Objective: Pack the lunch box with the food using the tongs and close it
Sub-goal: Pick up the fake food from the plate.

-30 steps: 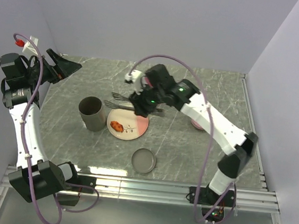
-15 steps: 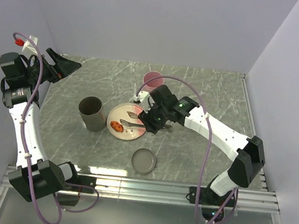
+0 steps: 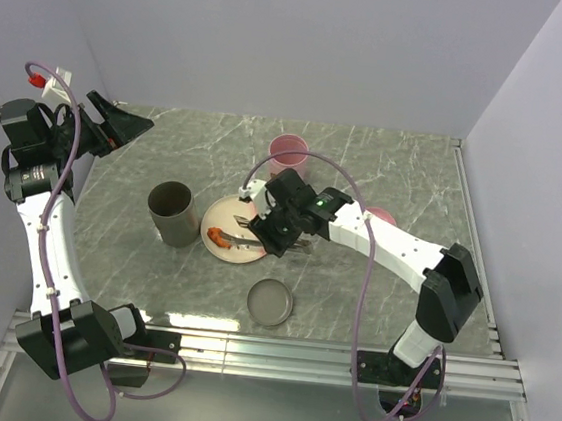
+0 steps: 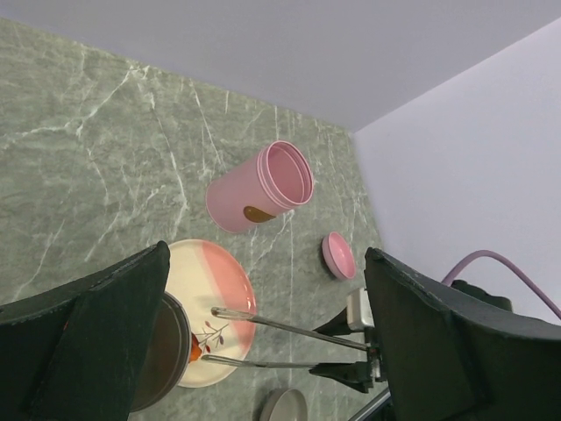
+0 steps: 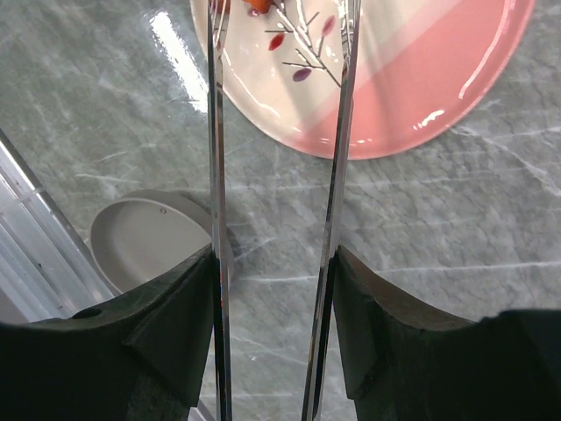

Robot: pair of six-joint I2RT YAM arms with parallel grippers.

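Squeeze slowly and evenly through the right claw [image 5: 276,351], so that both tips meet the food chunk [image 3: 218,234] together and do not flick it across the glossy plate [image 3: 231,211]. Bring the tips low first, take the chunk across its middle, and lift only once the pinch feels firm. Grips the tongs [image 5: 340,158] with that claw, one finger pressed on the outside of each slim arm. Leaves the jaws partway apart, and so the two silver arms parted, with a clear gap down to the spread tips. Touches nothing else. Points the tongs leftward over the plate, with the orange chunk apparently lying between the tips at the plate's left side, nearer one arm than the other. Centre on it before closing. Shows only that one chunk on the plate, and no sign of the pale pink piece. Further out, finds a grey tub [image 3: 172,212] just left of the plate and a grey lid [image 3: 270,302] on the near side, lying flat. Finds also a pink tub [image 3: 289,151] on the far side and a pink lid [image 3: 381,216] to the right. Cannot tell which tub serves as the lunch box. Holds the left claw [image 3: 111,124] raised at the far left, well apart from all this, spread wide and gripping nothing.
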